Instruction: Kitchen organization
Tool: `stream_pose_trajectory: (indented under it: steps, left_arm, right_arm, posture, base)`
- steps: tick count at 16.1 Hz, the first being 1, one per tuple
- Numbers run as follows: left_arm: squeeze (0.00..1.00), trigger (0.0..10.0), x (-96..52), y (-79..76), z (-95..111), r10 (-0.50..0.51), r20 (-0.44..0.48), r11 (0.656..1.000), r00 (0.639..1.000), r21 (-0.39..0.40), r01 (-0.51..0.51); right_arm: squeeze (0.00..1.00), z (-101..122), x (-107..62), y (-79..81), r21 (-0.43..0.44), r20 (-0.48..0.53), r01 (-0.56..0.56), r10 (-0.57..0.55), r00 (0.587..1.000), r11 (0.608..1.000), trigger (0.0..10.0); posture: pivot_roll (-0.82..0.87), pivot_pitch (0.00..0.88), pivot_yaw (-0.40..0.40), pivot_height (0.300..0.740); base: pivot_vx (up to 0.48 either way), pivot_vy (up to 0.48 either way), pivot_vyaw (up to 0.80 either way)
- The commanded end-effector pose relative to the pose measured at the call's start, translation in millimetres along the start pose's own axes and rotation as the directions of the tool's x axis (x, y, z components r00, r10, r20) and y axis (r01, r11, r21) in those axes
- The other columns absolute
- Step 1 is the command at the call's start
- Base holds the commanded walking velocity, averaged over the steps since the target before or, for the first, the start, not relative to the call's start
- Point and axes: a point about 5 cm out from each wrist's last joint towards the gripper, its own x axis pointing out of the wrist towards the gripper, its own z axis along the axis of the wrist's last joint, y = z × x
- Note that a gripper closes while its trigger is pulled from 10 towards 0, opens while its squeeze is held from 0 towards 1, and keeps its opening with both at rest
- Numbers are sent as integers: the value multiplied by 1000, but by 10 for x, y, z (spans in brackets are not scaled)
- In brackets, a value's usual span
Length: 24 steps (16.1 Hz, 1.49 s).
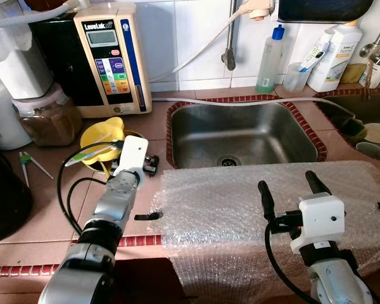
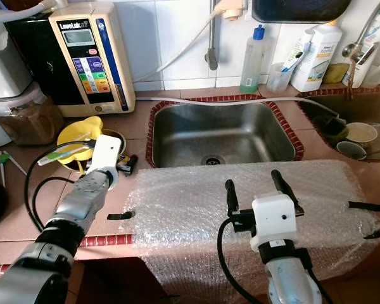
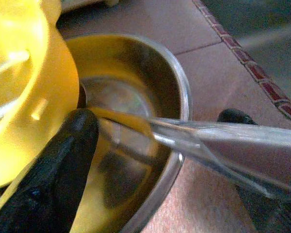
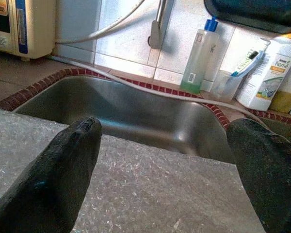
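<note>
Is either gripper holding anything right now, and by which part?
Left gripper pinches the steel bowl by its rim, beside the yellow cup. Right gripper is open, holding nothing.

- The robot's left gripper (image 1: 123,166) is covering the fingertips, so their grip is staying unclear.
- The yellow plastic bowl (image 1: 101,136) is hiding most of the round steel bowl (image 3: 150,87).
- The picture's near edge is cutting off the clear bubble-wrap sheet (image 1: 240,209).

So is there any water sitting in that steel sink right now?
No, the steel sink looks dry, its bare basin and drain showing plainly behind the bubble wrap.
</note>
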Motion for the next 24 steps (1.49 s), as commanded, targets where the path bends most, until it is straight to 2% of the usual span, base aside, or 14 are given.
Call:
stream_pose_trajectory:
  steps: [1,3,6,10,12,14,17,21,24]
  left_arm:
    - [0,10000,-26,40,-113,1,-65,999,998,-36,-4]
    - [0,10000,-77,36,-152,-13,-102,995,995,-95,3]
    - [0,10000,-156,93,-173,-11,-118,994,993,-107,-1]
    - [0,10000,-337,234,-241,-4,-163,994,987,-112,-14]
    - [0,10000,-409,256,-242,-14,-170,994,985,-106,-4]
    - [0,10000,-508,243,-244,-66,-185,993,980,-104,47]
    - [0,10000,-630,161,-230,-204,-185,976,961,-108,187]
    - [0,10000,-731,13,-123,-363,-167,929,917,-137,343]
    - [0,10000,-777,-65,-78,-422,-154,904,893,-142,403]
  right_arm:
    - [0,2,15,-5,0,1,-9,9,1000,1000,10000]
    - [0,-4,23,-2,-1,1,-14,14,1000,1000,10000]
    - [0,-3,42,-6,-2,3,-19,19,1000,1000,10000]
    - [0,-16,60,-13,-3,3,-25,25,1000,1000,10000]
    - [0,-20,67,-8,-3,3,-28,28,1000,1000,10000]
    - [0,-24,81,-5,-3,4,-31,31,1000,1000,10000]
    - [0,-32,100,-6,-4,6,-32,32,999,999,10000]
    - [0,-43,121,2,-4,9,-32,32,999,999,10000]
    - [0,-47,131,7,-5,12,-30,30,999,1000,10000]
  posture:
    - [-1,23,52,740]
    - [4,21,48,740]
    - [10,22,43,740]
    - [30,22,38,740]
    - [35,22,37,740]
    - [41,19,37,740]
    - [47,17,39,740]
    - [51,8,44,740]
    - [50,3,49,740]
  base:
    - [0,0,0]
    - [0,0,0]
    - [0,0,0]
    - [0,0,0]
    - [0,0,0]
    - [0,0,0]
    - [0,0,0]
    - [0,0,0]
    - [0,0,0]
